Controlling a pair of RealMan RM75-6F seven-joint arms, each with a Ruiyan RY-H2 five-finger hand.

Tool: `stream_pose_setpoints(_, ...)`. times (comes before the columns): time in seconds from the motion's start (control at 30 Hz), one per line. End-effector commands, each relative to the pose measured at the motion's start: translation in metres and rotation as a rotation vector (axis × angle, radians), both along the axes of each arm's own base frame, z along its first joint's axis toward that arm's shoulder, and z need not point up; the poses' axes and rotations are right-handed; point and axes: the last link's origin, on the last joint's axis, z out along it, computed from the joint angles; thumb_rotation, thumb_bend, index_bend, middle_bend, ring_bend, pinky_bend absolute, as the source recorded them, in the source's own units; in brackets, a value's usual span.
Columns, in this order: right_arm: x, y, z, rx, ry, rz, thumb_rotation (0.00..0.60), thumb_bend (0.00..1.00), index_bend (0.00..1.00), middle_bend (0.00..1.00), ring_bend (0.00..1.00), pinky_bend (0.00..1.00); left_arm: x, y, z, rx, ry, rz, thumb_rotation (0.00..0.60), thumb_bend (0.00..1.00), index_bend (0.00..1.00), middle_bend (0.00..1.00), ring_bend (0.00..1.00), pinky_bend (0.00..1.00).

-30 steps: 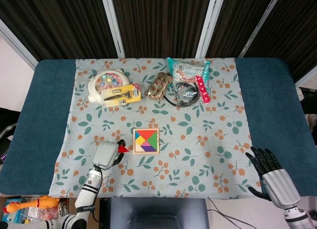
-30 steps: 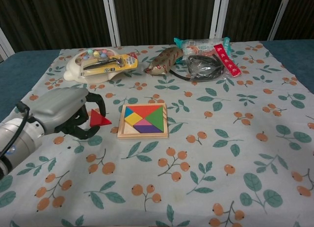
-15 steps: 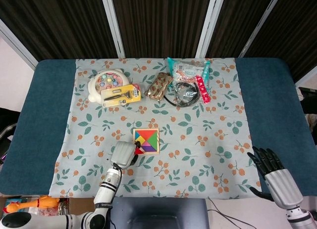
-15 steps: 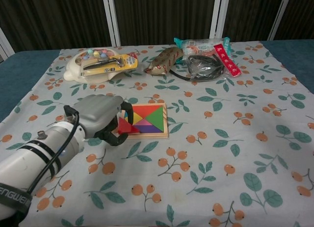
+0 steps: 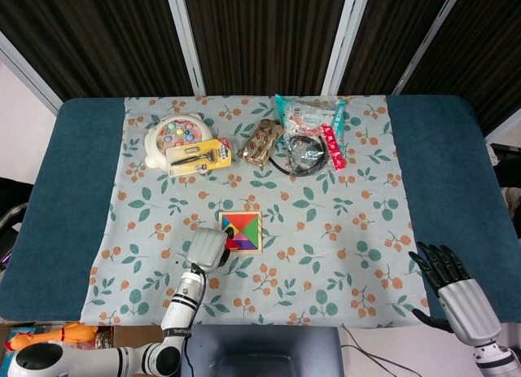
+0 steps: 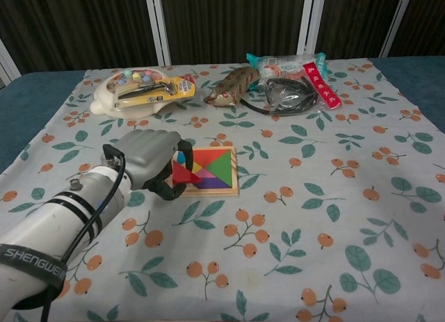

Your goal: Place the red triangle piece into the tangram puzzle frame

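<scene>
My left hand holds the red triangle piece in its fingertips, right over the left edge of the wooden tangram puzzle frame. The frame lies at the cloth's middle and holds several coloured pieces. In the head view the hand hides most of the triangle. At the near right table edge my right hand hangs with fingers spread and nothing in it.
At the back stand a white toy with coloured balls, a yellow card with a tool, a brown patterned pouch, a black cable and snack packets. Bare floral cloth lies around the frame.
My left hand has carried the red triangle rightward, from well left of the frame to over its left edge. The right hand has drifted slightly lower.
</scene>
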Motion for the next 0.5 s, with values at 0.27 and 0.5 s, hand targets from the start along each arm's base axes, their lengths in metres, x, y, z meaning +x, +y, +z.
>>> stream_pose_setpoints(0.27, -0.0005, 0.0008, 0.0013, -0.005, -0.003, -0.001, 0.600, 0.15, 0.00, 0.00, 0.00, 0.00, -0.0024, 0.0036, 0.0003, 0.000, 0.020, -0.004, 0.600, 0.39, 0.58, 1.00, 1.00, 1.00)
stream_pose_setpoints(0.5, -0.0004, 0.0009, 0.0001, -0.004, 0.001, -0.002, 0.600, 0.15, 0.00, 0.00, 0.00, 0.00, -0.0029, 0.0024, -0.0013, -0.008, 0.022, -0.005, 0.600, 0.39, 0.52, 1.00, 1.00, 1.00)
